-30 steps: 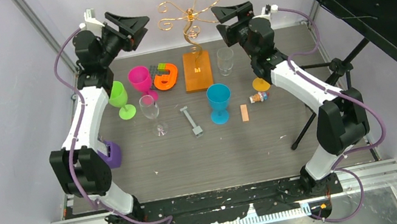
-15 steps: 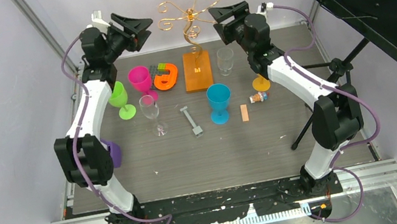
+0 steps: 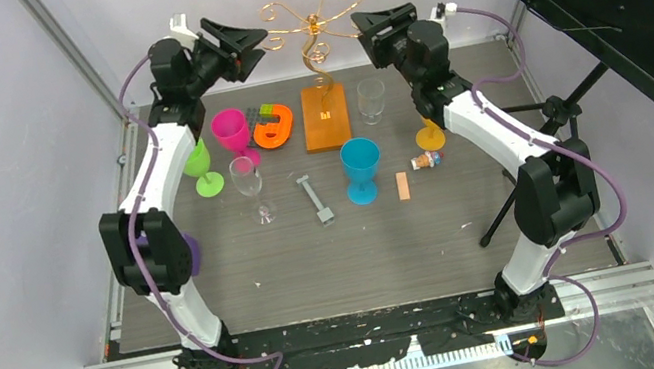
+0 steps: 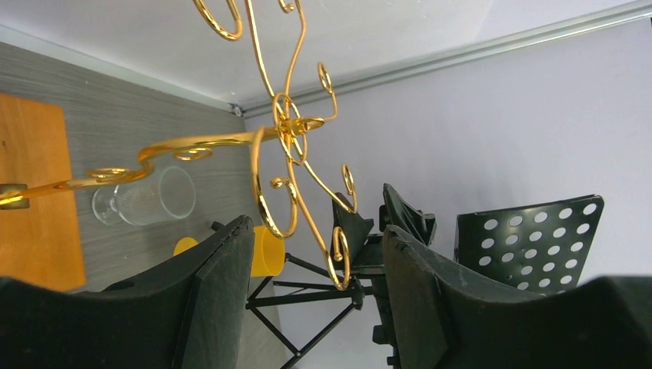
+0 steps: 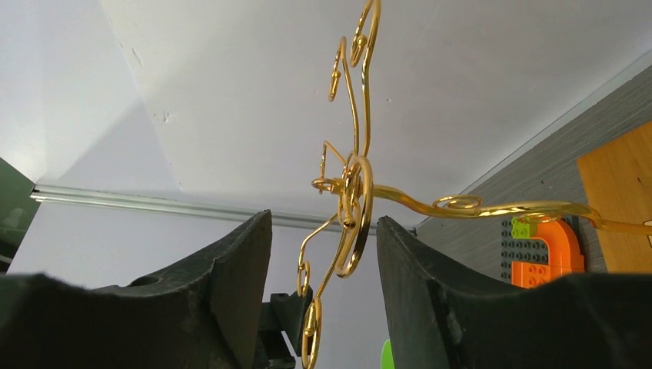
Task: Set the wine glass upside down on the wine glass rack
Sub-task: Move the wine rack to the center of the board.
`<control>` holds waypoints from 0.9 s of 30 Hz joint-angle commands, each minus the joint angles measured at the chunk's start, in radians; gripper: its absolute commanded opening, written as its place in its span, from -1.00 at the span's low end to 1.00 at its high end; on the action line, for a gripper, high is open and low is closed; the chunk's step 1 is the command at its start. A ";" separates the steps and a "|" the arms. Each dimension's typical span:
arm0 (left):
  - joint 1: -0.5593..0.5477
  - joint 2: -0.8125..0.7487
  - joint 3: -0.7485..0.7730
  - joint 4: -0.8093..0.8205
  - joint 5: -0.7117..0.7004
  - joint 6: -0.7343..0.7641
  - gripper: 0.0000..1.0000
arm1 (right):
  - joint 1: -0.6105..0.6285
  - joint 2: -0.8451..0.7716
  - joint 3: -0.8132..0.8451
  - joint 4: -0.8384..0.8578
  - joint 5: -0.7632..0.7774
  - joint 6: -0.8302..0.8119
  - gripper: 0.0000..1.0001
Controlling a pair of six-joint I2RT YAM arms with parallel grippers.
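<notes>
Left gripper (image 3: 251,35), at 9 o'clock of the wine glass rack (image 3: 323,104), and right gripper (image 3: 363,28), at 3, have closed in; jaws apart, empty; wine glass (image 3: 247,176) untouched, so grasping remains.

Gold rack (image 3: 310,21), orange base (image 3: 325,116)

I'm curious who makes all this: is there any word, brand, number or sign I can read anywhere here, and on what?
No readable text in any of these views.
Orange base of the gold rack: a tiny pale mark, too small to read.
Small bottle-like thing lying on its side: maybe a label, too blurred to read.
</notes>
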 commanded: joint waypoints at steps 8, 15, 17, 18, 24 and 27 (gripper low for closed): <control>-0.020 0.038 0.050 0.057 0.041 -0.041 0.16 | -0.022 -0.005 0.025 0.022 0.018 -0.002 0.00; -0.024 0.054 0.062 0.061 0.042 -0.044 0.00 | -0.022 0.008 0.023 0.041 0.005 0.012 -0.18; -0.026 0.060 0.068 0.061 0.042 -0.045 -0.03 | -0.021 0.008 0.023 0.041 0.005 0.011 -0.22; -0.027 0.063 0.072 0.061 0.041 -0.047 -0.04 | -0.022 0.008 0.023 0.041 0.005 0.010 -0.26; -0.034 0.072 0.088 0.061 0.043 -0.048 -0.12 | -0.022 0.013 0.025 0.043 -0.002 0.007 -0.41; -0.037 0.081 0.099 0.062 0.042 -0.050 -0.17 | -0.022 0.013 0.028 0.042 0.000 0.000 -0.48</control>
